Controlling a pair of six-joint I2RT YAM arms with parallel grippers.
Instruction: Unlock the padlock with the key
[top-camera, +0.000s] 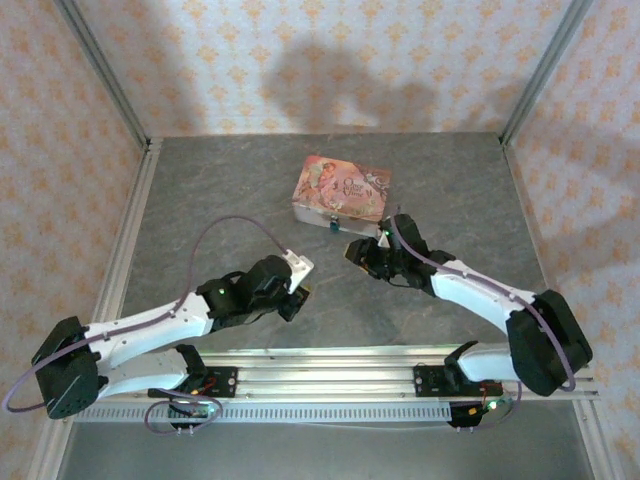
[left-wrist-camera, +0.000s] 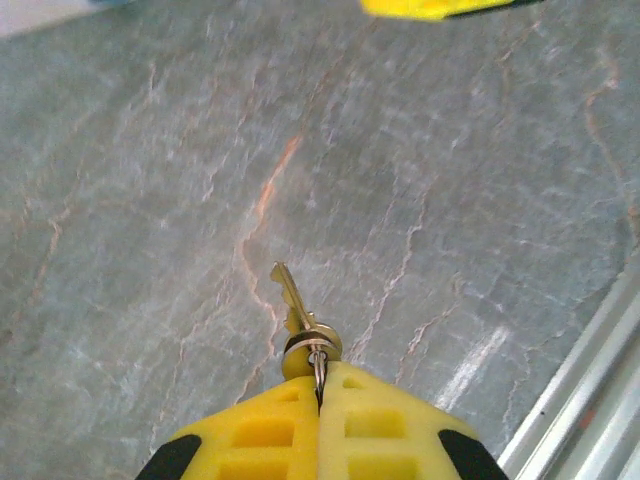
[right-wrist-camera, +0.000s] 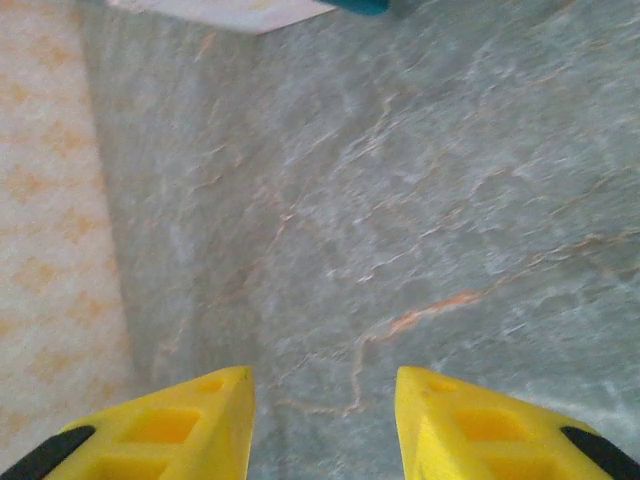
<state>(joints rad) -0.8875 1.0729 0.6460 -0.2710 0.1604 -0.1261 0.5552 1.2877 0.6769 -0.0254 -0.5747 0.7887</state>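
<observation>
The left gripper (left-wrist-camera: 318, 385) has its yellow fingers (left-wrist-camera: 260, 430) pressed together on the key (left-wrist-camera: 300, 318), clamping it by the head and ring; the blade sticks out past the fingertips, slanting up and to the left in the left wrist view, over bare grey marbled table (left-wrist-camera: 150, 200). The right gripper (right-wrist-camera: 322, 390) has its jaws apart with nothing between them; only tabletop shows in the gap.

From above, the left gripper (top-camera: 293, 303) sits left of centre, near the aluminium rail (top-camera: 330, 365); the right gripper (top-camera: 352, 250) sits right of it and further from the rail, the two well apart.

The padlock (top-camera: 331, 222) is a tiny teal spot at the near edge of the pink tin (top-camera: 340, 188), touching or just beside its front wall, I cannot tell which; it lies just beyond the right gripper's open jaws and a little to their left, apart from them; it is farther from the key, past the left gripper and to its right. In the right wrist view a pale corner of the tin (right-wrist-camera: 220, 12) is cut by the top edge, ahead of the open jaws.
</observation>
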